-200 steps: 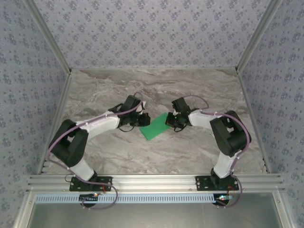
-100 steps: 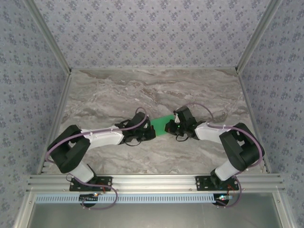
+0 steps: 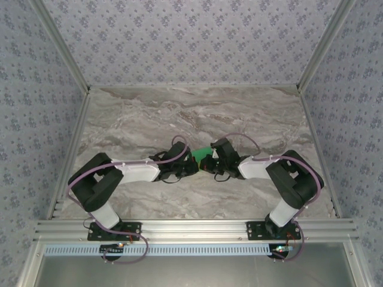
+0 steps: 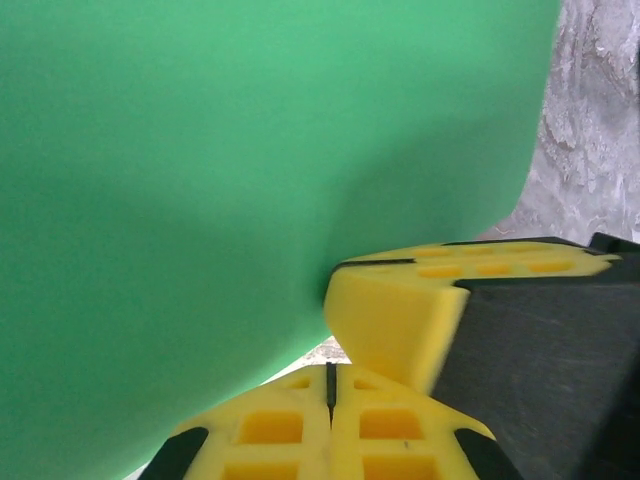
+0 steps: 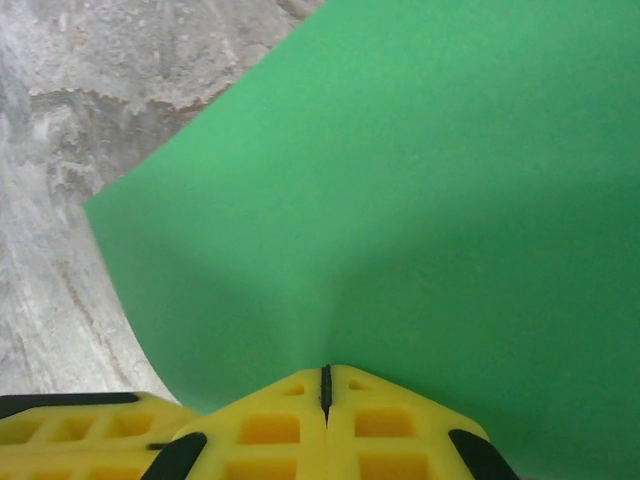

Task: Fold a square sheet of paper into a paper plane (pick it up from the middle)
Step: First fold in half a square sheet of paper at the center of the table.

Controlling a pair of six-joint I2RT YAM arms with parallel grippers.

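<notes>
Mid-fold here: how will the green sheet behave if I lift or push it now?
Probably floppy: the square sheet of paper bows and dimples where the right end effector pinches it. Likely very light and thin, since the pinch closes on it with no visible gap. If pushed, it would probably buckle rather than slide flat.

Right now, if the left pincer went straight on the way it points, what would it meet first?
The green sheet bulging right ahead of the left pincer; just behind it, likely the right pincer, facing it closely, though depth is unclear.
</notes>
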